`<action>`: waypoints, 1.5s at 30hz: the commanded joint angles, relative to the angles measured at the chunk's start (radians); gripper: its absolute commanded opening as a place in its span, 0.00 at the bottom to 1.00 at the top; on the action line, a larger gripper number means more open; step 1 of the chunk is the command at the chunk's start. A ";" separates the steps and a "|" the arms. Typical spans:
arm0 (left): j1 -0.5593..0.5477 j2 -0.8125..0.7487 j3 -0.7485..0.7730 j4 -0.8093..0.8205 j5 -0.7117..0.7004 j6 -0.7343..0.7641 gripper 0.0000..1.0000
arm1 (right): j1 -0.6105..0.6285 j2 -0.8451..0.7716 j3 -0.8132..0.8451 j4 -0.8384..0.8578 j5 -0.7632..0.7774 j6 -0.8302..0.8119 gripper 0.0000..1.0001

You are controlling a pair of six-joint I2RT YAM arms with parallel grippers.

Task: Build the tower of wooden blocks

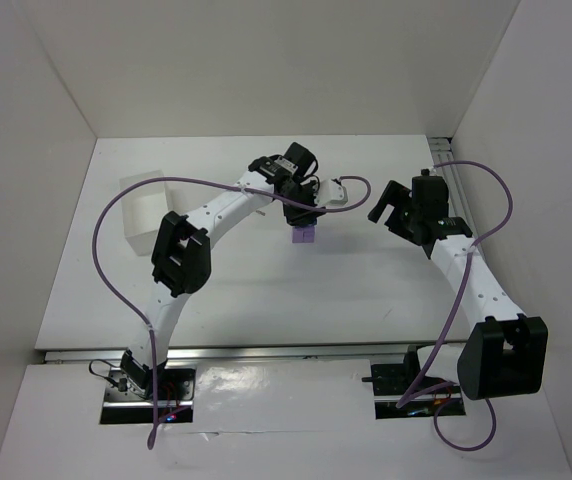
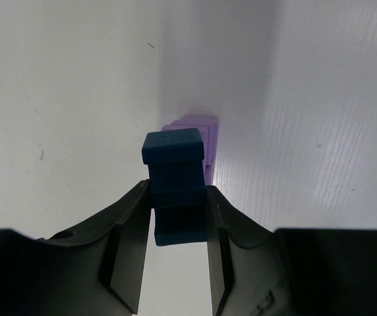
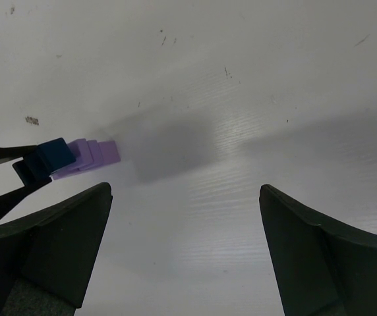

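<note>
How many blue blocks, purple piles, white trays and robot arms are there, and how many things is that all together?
1 dark blue block
1 purple stack (its blocks are too blurred to count apart)
1 white tray
2 robot arms: left arm, right arm
Total: 5

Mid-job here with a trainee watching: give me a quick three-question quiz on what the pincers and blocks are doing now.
1. Multiple choice: the left pincer holds A) a dark blue block, B) a purple block, C) nothing.
2. True or false: the right pincer is shut on a block.
3. Fill in: the small stack near the held block is light ____.
Key: 1 A; 2 false; 3 purple.
</note>
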 commanded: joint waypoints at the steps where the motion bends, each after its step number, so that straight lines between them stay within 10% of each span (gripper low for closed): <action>1: -0.004 0.009 0.003 0.018 -0.002 0.012 0.34 | -0.008 -0.002 0.002 0.041 0.000 0.007 1.00; 45: -0.013 -0.019 -0.033 0.036 -0.021 0.003 0.50 | -0.008 -0.002 -0.017 0.041 0.000 0.007 1.00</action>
